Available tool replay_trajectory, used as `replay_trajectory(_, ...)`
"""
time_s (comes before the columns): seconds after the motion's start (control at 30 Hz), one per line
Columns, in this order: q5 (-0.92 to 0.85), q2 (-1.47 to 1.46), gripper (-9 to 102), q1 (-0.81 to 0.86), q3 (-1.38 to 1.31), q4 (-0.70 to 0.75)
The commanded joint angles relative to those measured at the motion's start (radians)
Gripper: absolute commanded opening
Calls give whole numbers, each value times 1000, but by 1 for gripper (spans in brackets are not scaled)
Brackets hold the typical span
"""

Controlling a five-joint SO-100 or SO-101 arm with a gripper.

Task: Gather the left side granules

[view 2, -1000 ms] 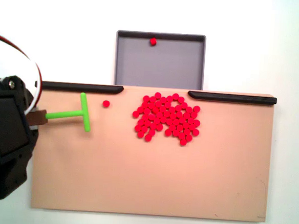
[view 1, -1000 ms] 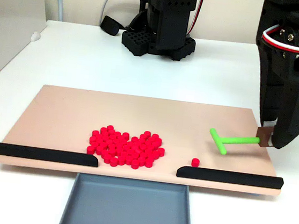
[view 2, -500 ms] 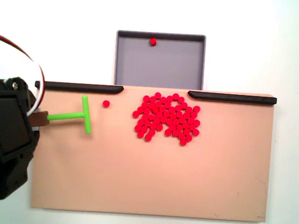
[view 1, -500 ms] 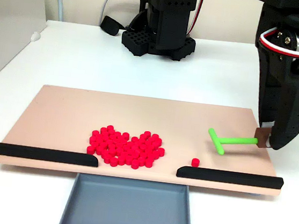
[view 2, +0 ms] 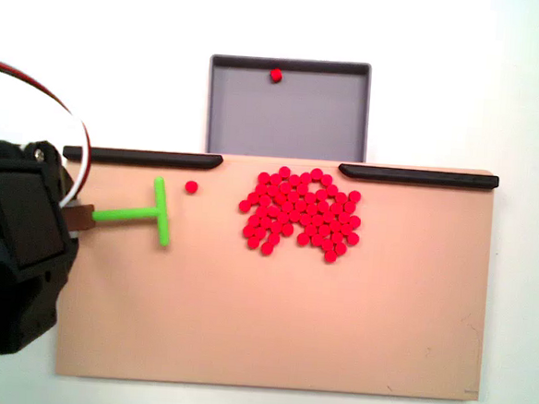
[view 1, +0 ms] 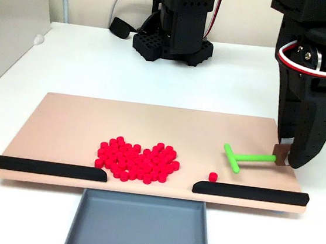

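1 stray granule [view 2: 191, 186] beside green stick [view 2: 148, 214]

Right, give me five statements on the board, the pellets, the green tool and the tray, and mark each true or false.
1. The gripper holds the green T-shaped stick by its stem end. True.
2. The stick's crossbar touches the stray granule. False: a gap separates them.
3. The grey tray holds one red pellet. True.
4. The main pile of granules lies inside the tray. False: it lies on the tan board, by the gap between the black rails.
5. The stick lies among the pile. False: it is well off to one side.
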Motion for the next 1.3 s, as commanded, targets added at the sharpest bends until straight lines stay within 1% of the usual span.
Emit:
replay_trajectory(0.0,3,12,0,9,-35,3)
replay_trajectory(0.3,5,-37,0,14,-94,3)
replay_trajectory(1.27,3,-91,0,31,-94,3)
